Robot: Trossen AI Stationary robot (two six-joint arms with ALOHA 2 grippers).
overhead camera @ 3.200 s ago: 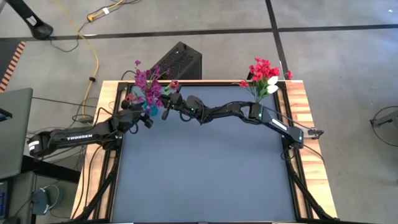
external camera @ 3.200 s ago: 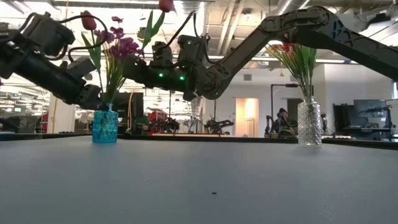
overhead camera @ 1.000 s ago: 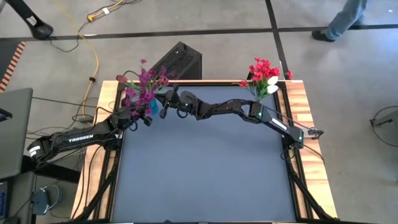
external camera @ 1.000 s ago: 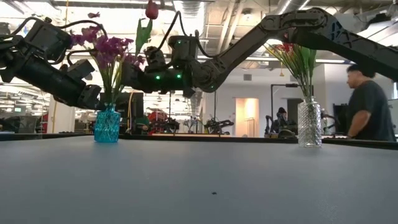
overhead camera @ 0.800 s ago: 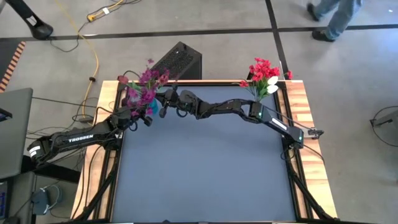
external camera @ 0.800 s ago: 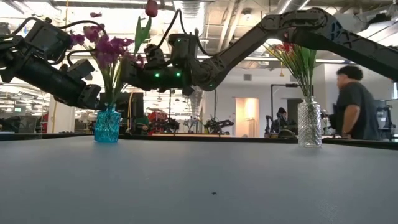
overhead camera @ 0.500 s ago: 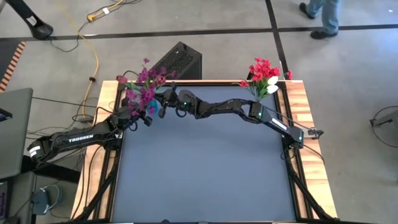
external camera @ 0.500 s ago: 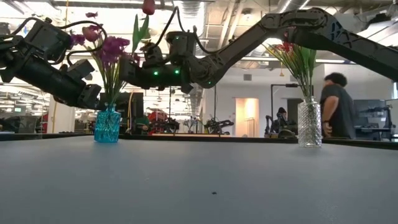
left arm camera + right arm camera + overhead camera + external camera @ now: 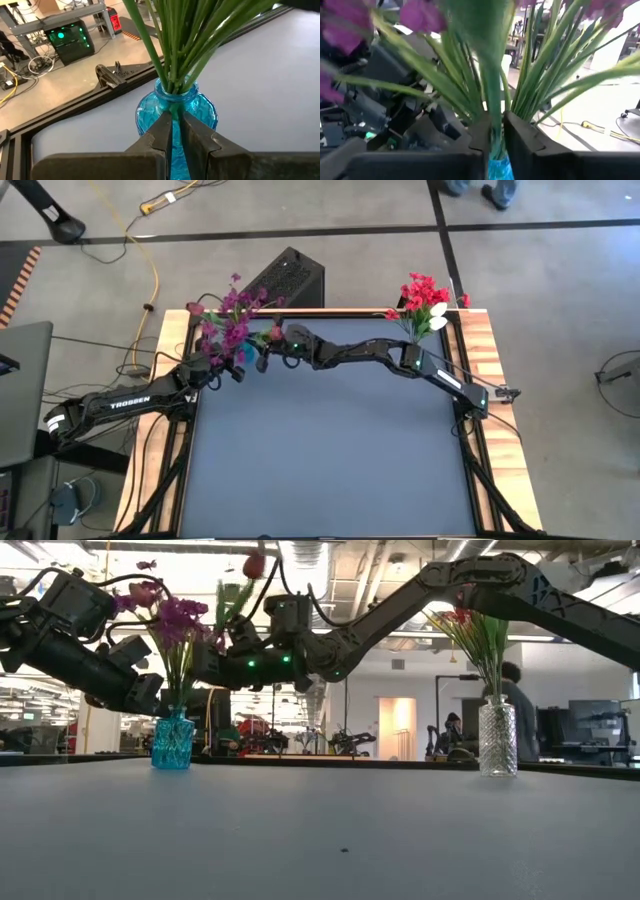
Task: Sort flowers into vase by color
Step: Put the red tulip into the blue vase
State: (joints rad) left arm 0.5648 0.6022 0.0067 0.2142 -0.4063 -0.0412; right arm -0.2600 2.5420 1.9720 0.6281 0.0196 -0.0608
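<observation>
The red tulip (image 9: 255,565) risked snagging on the magenta flowers (image 9: 172,612) and tipping the blue vase (image 9: 172,741) at the surface's (image 9: 330,450) far left corner. The right end effector (image 9: 268,350), reaching across from the right, pinched the tulip's stem above the vase. The left end effector (image 9: 235,360), extended low, clamped the vase's neck.

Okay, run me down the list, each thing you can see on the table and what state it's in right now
Blue vase: upright at the table's far left corner, holding purple flowers.
Clear vase: upright at the far right corner, holding red and white flowers.
Red flower: held up beside the purple bunch, stem in the right hand.
Right hand: shut on the red flower's stem.
Left hand: fingers close together at the blue vase's neck.
</observation>
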